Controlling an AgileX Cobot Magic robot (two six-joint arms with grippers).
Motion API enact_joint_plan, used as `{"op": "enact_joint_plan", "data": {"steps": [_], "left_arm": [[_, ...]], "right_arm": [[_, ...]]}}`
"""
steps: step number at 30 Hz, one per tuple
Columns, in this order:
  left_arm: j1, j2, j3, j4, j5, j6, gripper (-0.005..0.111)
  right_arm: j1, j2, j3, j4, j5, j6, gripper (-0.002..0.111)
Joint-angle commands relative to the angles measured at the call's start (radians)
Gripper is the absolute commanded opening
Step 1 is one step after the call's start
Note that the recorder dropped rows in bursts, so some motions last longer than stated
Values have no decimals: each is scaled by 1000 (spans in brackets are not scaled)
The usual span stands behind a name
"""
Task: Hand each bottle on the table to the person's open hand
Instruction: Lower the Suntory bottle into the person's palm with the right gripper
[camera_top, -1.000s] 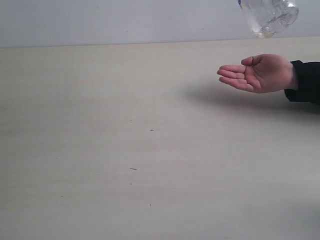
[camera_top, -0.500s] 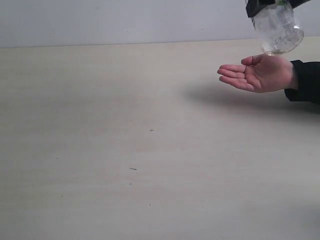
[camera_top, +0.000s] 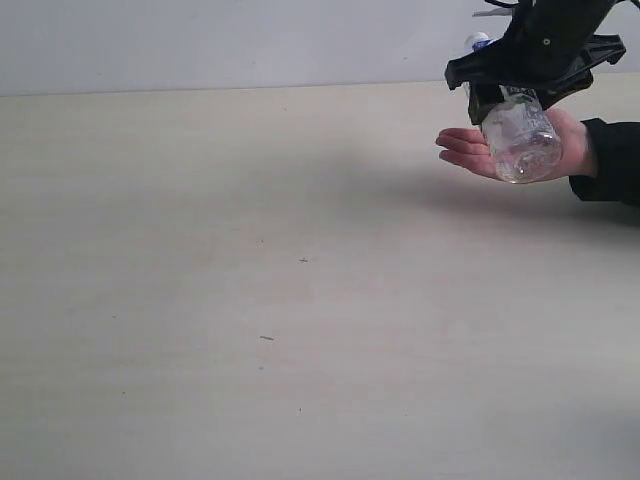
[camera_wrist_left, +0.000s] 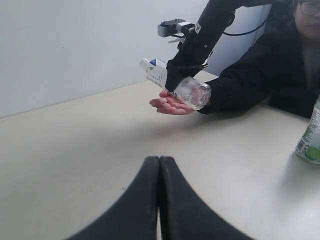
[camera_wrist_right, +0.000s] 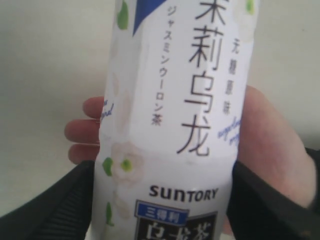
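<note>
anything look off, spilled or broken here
Nothing stands out. The right gripper holds a bottle tilted, cap end higher, over the person's open hand, which fits a handover. No spill shows on the table. A second bottle stands upright.

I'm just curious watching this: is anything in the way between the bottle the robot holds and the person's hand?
Nothing visible. The right gripper holds the bottle just over the open hand, with no object between them.
</note>
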Motion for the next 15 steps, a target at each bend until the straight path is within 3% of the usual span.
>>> {"op": "enact_joint_plan", "data": {"steps": [1,10,15], "left_arm": [[2,-8,4,5,0,3,0],[2,-8,4,5,0,3,0],[2,-8,4,5,0,3,0]], "right_arm": [[-6,25,-5,-30,-37,32,0],[-6,52,-5,-33,-38,40,9],[-6,52,-5,-33,-38,40,26]]}}
